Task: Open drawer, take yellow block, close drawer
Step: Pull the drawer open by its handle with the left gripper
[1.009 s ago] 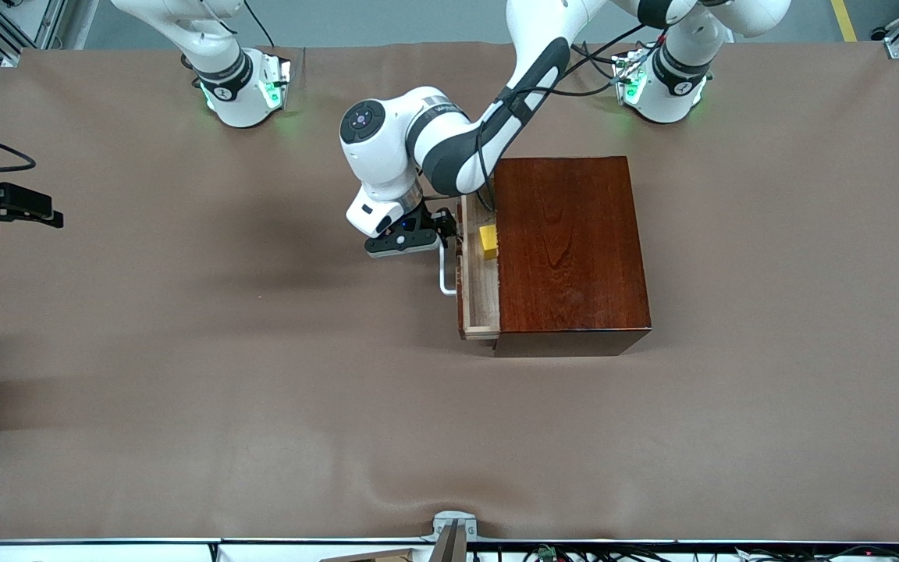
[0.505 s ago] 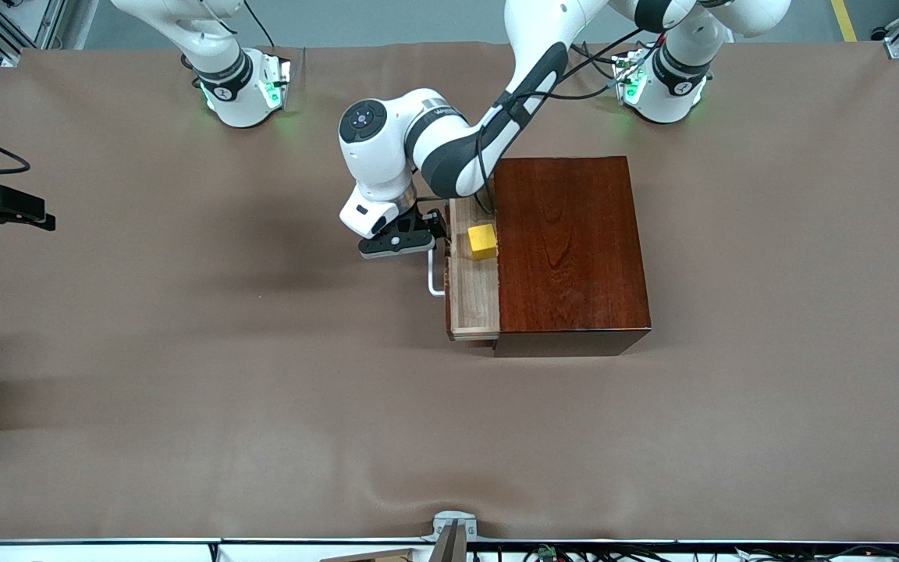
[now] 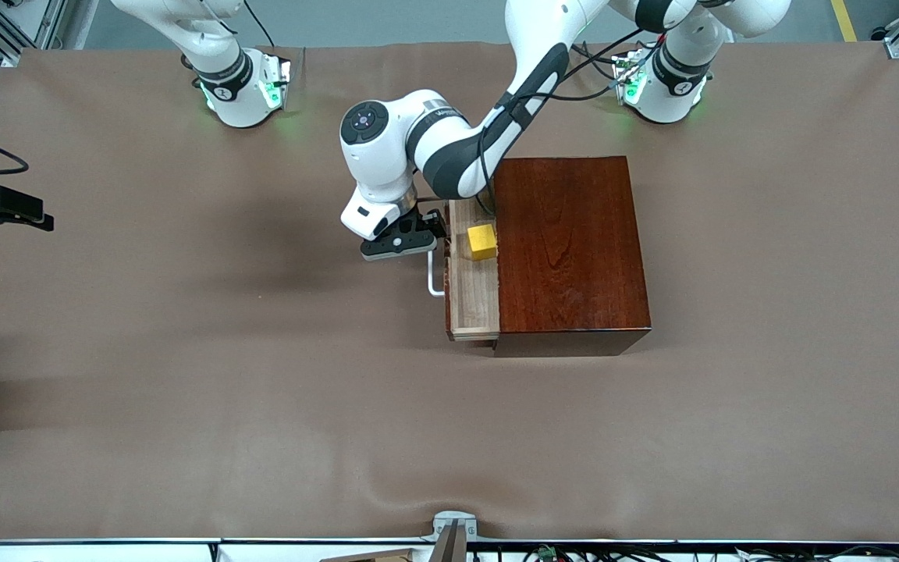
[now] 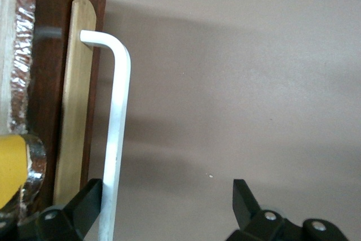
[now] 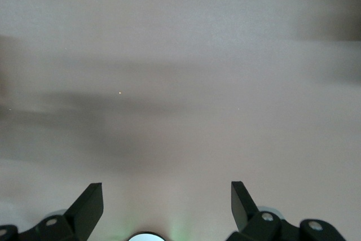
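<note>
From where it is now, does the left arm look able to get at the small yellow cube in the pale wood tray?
Probably yes. The yellow cube lies uncovered in the pulled-out drawer, just clear of the dark wooden box. The left gripper, open at the white bar handle, is right beside it.

- The drawer (image 3: 471,300), pale wood inside with a white bar handle (image 3: 433,279), stands partly pulled out toward the right arm's end.
- The yellow block (image 3: 482,241), a small cube, lies in it.
</note>
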### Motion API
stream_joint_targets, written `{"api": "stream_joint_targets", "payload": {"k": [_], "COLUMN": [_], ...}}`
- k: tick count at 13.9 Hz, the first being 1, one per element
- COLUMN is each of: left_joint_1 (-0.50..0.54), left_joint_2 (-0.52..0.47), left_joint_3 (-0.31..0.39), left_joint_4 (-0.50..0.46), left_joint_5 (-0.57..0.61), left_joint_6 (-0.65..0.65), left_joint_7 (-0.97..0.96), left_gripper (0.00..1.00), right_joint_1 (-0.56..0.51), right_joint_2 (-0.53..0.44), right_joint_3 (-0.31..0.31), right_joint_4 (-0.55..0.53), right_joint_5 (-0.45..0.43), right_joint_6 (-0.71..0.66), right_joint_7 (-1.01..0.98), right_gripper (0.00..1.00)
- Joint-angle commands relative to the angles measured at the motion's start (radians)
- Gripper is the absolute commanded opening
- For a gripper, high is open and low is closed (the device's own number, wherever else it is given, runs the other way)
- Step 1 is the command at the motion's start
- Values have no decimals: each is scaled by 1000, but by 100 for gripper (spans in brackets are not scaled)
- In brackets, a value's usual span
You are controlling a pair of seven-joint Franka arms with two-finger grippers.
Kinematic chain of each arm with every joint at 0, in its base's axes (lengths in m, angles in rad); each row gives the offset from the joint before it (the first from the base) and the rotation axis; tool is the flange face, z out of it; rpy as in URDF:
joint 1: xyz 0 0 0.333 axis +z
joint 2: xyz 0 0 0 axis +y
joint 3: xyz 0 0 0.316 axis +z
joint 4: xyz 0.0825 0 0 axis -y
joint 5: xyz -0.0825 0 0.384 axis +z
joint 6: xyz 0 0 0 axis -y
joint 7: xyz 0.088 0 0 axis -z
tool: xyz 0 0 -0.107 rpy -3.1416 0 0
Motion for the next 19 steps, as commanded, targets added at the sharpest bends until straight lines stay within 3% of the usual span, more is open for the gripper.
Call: {"api": "stream_joint_targets", "payload": {"k": [1, 19], "left_joint_1": [-7, -9], "left_joint_2": [54, 54], "left_joint_3": [-4, 0], "left_joint_4": [105, 113], "left_joint_5": [-37, -58], "left_joint_6": [92, 127], "left_joint_7": [-15, -12], "left_gripper": [100, 100], "right_joint_1": [-15, -15], "right_joint_2": [0, 0], "right_joint_3": [13, 12], "right_joint_4": [13, 11], "right_joint_5": [-16, -16], "right_joint_6": [-2, -2], "right_joint_7": [7, 8], "right_gripper": [100, 100]}}
